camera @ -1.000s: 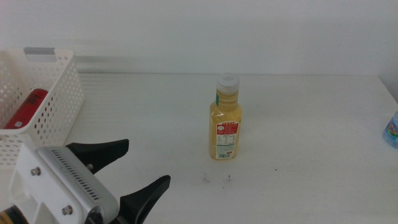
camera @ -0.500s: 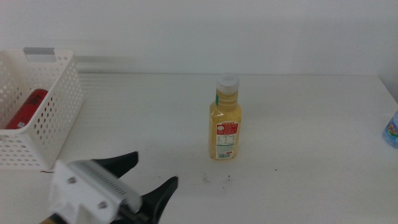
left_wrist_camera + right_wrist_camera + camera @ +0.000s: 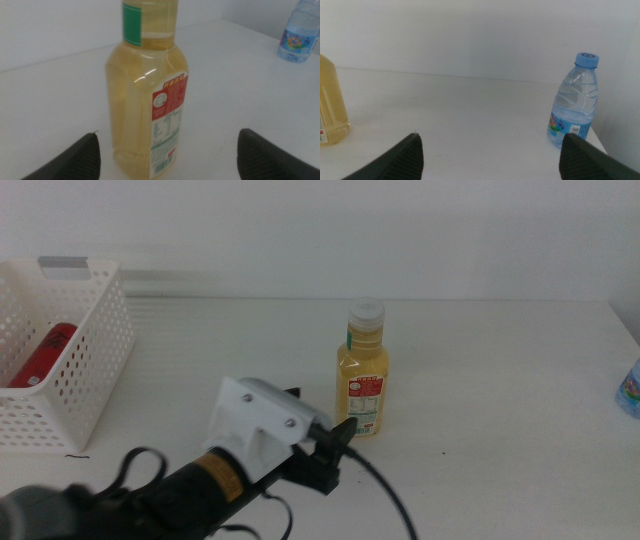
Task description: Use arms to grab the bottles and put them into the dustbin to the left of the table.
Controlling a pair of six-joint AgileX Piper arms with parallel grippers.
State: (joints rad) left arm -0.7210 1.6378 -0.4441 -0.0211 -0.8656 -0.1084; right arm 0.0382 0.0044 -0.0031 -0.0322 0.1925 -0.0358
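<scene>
The yellow juice bottle [image 3: 365,375] with a white cap stands upright mid-table. My left gripper [image 3: 325,425], on its white ribbed block, is open just in front-left of the bottle. In the left wrist view the bottle [image 3: 145,95] fills the space ahead of the spread jaws of the left gripper [image 3: 168,134], not touched. The red soda can [image 3: 45,350] lies inside the white perforated dustbin [image 3: 95,350] at the left. The clear water bottle [image 3: 630,388] stands at the table's right edge. My right gripper [image 3: 489,137] is open and empty, out of the middle view, with the water bottle [image 3: 575,105] ahead of it.
The white table [image 3: 480,360] has a few dark specks near the juice bottle's base. A black cable [image 3: 385,490] trails from the left arm. The right wrist view shows the juice bottle [image 3: 330,105] at its edge.
My left gripper has swung from the front left corner forward and right, up to the juice bottle, still open. The bottles and dustbin have not moved.
</scene>
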